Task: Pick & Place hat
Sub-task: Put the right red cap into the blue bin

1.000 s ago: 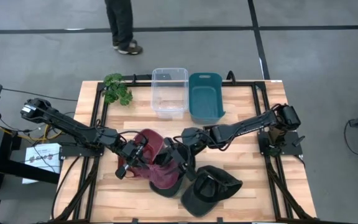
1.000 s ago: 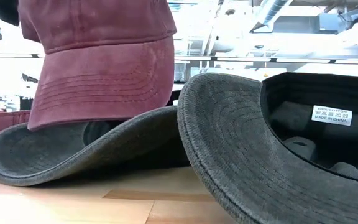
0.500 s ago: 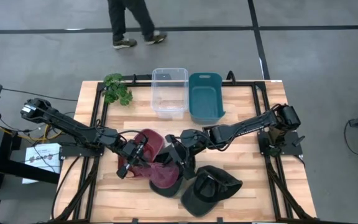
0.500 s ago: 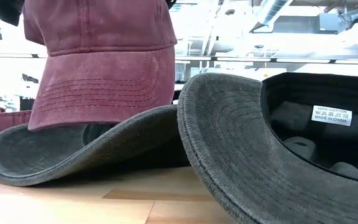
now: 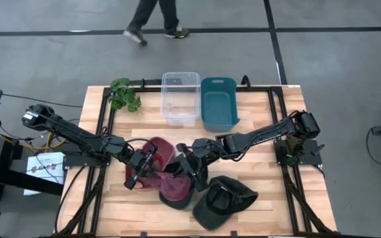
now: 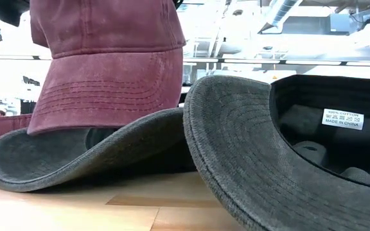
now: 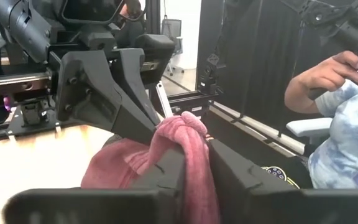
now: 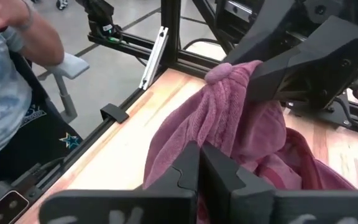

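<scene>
Overhead, both jaws pinch the maroon cap (image 5: 159, 166), its brim (image 6: 108, 90) hanging down toward the table (image 5: 256, 119).

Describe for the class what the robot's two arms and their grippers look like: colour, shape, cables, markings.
Both arms are dark, nearly black, and built of slim jointed segments. The left arm starts at a rounded base joint, the right arm at a blocky one. Thin cables lie beside the left arm's base. The left gripper and right gripper each have two flat, angular, matte black fingers. No markings are readable.
</scene>
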You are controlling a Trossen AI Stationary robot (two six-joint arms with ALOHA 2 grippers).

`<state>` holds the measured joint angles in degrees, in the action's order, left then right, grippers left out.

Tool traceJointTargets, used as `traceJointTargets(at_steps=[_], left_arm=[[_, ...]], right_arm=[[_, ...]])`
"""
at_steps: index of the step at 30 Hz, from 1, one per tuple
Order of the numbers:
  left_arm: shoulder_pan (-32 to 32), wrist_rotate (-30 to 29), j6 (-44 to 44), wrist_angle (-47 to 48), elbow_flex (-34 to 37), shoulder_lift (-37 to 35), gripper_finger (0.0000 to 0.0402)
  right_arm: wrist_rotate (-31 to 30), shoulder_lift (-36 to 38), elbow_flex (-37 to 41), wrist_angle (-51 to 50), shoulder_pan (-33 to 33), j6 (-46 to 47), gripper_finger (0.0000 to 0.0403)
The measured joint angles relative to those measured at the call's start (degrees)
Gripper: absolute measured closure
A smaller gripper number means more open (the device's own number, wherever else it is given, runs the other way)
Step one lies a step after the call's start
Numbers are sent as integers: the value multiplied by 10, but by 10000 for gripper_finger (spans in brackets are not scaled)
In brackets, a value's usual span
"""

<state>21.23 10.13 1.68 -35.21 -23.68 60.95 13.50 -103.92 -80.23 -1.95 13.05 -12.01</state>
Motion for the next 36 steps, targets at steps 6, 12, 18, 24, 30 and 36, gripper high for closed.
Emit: traceJointTargets(at_steps=[6,12,18,24,30,36], left_arm=[[0,0,-3,-10,0,0,271],[0,0,-3,-12,0,-1,248],[0,0,-1,-13,0,-17,250],[0,0,-2,-7,0,-37,249],[-4,0,35,1,0,-39,248],[-30,0,41,5,0,-40,248]], right_arm=[[-26,14,1,-43,1,0,402],[-101,77,1,-100,4,0,403],[-171,149,1,-146,21,-4,403],[-246,216,1,-197,23,5,403],[-319,277,1,-237,-9,18,403],[-332,320,0,-267,-82,21,403]])
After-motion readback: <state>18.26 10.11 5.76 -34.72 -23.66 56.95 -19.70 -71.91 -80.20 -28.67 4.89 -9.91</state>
